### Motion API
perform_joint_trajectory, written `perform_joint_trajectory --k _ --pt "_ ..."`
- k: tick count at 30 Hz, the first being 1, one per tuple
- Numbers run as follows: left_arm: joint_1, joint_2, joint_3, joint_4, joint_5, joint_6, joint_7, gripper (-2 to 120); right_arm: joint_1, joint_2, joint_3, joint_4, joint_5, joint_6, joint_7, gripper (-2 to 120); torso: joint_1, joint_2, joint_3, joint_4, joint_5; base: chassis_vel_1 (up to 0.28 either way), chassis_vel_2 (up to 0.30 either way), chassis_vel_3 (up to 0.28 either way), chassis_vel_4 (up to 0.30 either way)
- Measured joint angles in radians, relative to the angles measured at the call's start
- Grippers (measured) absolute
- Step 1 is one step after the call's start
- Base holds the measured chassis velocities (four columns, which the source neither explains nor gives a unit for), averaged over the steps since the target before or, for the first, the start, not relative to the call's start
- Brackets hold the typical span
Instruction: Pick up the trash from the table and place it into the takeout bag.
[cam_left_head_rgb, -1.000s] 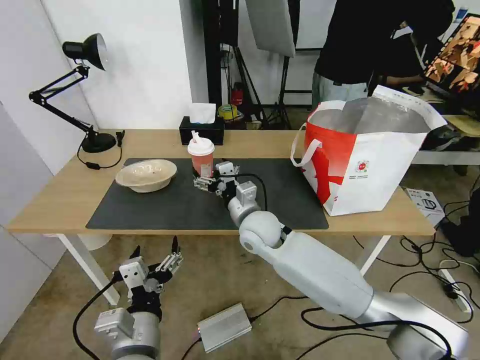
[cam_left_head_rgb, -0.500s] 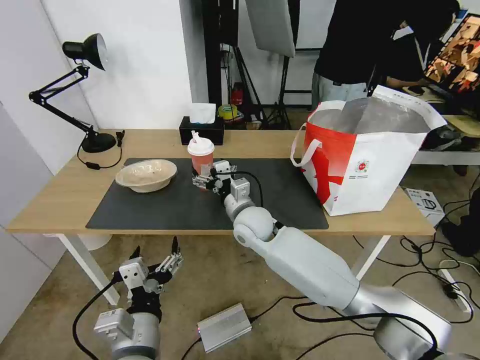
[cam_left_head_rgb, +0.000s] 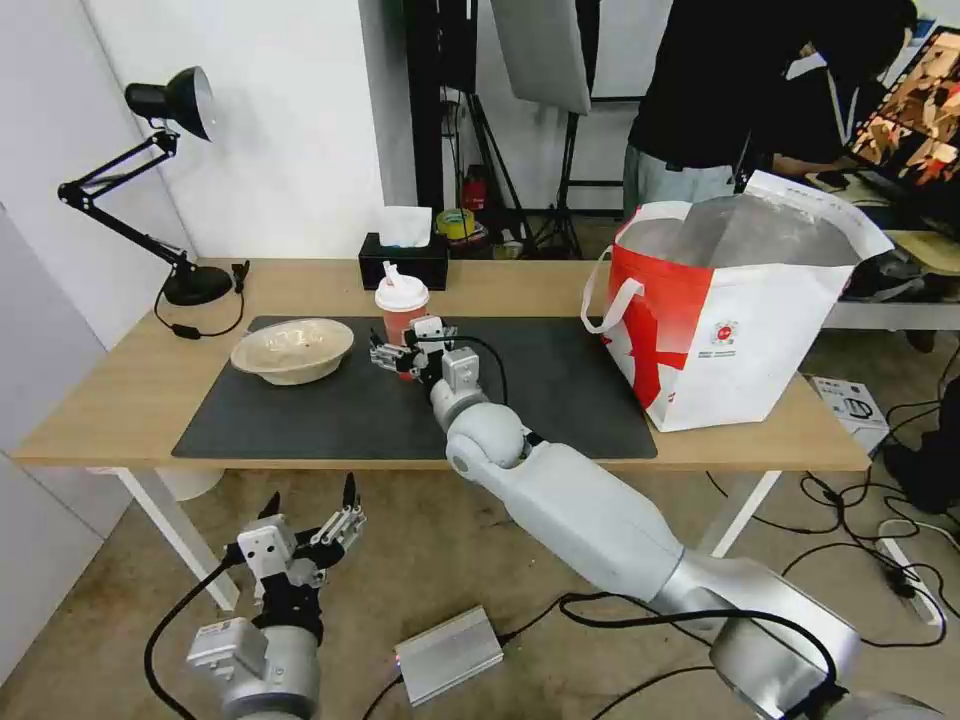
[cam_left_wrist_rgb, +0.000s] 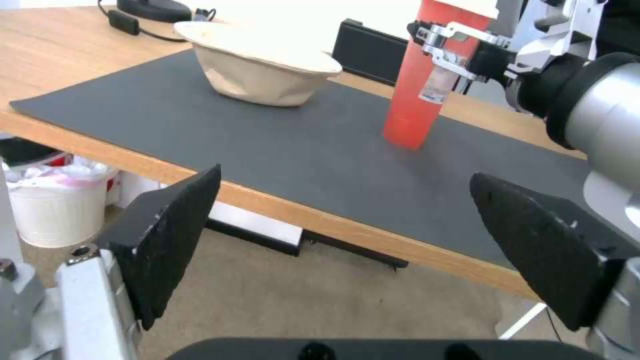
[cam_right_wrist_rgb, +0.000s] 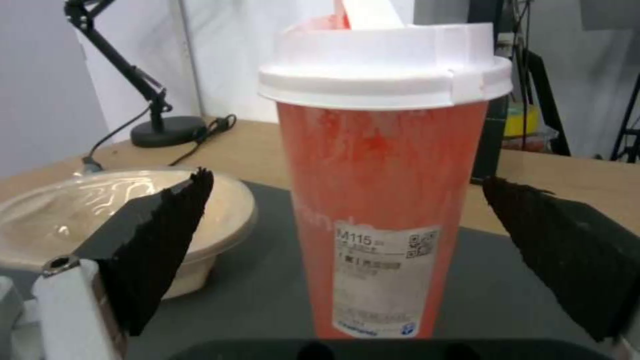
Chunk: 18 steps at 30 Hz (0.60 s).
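Note:
A translucent red drink cup with a white lid stands upright on the dark mat of the table. My right gripper is open at the cup's middle, one finger on each side with a gap to its wall. A shallow beige bowl sits to the cup's left. The red-and-white takeout bag stands open at the table's right end. My left gripper hangs open below the table's front edge.
At the back edge are a black tissue box and a black desk lamp. A silver box and cables lie on the floor. A white bin stands under the table. A person stands behind the bag.
My right arm has reached forward and to the left, bringing its open gripper from beside the cup to around it. The left arm, cup, bowl and bag have stayed still.

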Motion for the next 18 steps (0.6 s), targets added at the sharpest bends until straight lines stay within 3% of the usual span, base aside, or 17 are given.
perform_joint_trajectory --k 18 --pt "-0.007 0.0 0.001 0.012 -0.001 -0.003 0.0 100 0.019 0.014 0.016 -0.075 0.017 0.028 -0.059 100 0.0 0.0 0.0 -0.0001 0.0 0.0 0.0 0.0 0.0"
